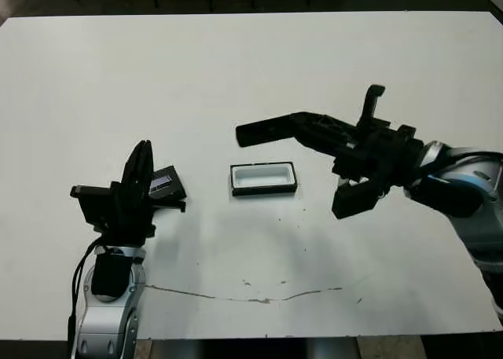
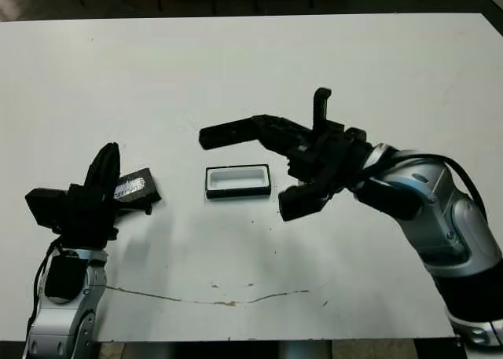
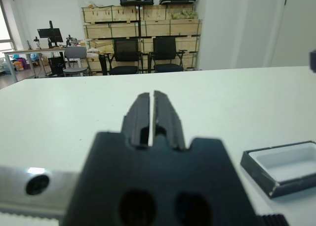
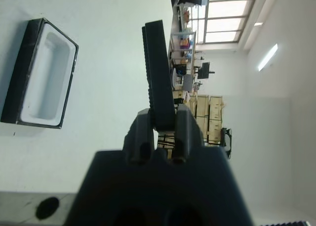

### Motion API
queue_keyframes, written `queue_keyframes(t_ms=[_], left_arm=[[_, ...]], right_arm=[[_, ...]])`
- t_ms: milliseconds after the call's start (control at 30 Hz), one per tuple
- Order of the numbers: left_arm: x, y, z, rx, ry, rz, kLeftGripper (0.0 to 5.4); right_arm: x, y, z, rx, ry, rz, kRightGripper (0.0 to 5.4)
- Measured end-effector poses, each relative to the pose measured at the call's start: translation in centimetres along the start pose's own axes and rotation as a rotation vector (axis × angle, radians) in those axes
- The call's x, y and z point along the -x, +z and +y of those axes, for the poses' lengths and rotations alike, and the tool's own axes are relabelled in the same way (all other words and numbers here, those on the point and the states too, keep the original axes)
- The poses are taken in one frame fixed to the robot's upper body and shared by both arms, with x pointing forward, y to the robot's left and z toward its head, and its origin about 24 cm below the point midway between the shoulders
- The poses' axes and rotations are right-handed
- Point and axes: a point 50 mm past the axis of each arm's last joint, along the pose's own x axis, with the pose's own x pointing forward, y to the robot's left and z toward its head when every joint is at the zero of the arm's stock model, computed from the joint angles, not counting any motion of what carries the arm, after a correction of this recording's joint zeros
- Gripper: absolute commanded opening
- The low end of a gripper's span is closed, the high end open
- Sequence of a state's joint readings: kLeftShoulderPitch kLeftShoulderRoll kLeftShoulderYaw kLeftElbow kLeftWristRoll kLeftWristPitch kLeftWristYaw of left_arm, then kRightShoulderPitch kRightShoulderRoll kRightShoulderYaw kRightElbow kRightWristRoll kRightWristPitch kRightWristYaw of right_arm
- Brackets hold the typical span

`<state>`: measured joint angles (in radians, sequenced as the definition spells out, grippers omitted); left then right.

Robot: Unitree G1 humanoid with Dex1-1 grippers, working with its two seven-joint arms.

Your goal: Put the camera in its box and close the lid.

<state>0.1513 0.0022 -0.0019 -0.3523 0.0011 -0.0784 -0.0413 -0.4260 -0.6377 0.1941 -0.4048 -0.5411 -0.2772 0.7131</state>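
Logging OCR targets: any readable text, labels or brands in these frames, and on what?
None can be read.
Lid: grey-white printed label, print too small and blurred.
Box: no markings seen.
Camera, held in the right gripper: no text visible.

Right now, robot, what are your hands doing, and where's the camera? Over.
Right gripper shut on the camera, held up beyond the box. Left gripper shut, empty. Box open, empty. Lid lies by left gripper. Nothing in the way.
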Motion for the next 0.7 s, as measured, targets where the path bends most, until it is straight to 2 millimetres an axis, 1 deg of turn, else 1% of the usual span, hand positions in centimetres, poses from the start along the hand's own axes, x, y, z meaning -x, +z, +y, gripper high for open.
queue_keyframes(t_ms=[200, 333, 533, 700], left_arm=[[0.1, 0.0, 0.0, -0.001, -0.001, 0.003, 0.00], [0.1, 0.0, 0.0, -0.001, 0.000, 0.004, 0.00], [0.2, 0.0, 0.0, -0.001, 0.000, 0.001, 0.00], [0.2, 0.0, 0.0, 0.001, 0.001, 0.001, 0.00]], right_arm=[[0.3, 0.4, -0.2, 0.041, 0.052, 0.027, 0.01], [0.3, 0.2, 0.3, 0.080, 0.109, 0.062, 0.01], [0.0, 0.1, 1.4, 0.083, 0.170, 0.067, 0.01], [-0.5, -0.3, 2.7, 0.083, 0.254, 0.106, 0.01]])
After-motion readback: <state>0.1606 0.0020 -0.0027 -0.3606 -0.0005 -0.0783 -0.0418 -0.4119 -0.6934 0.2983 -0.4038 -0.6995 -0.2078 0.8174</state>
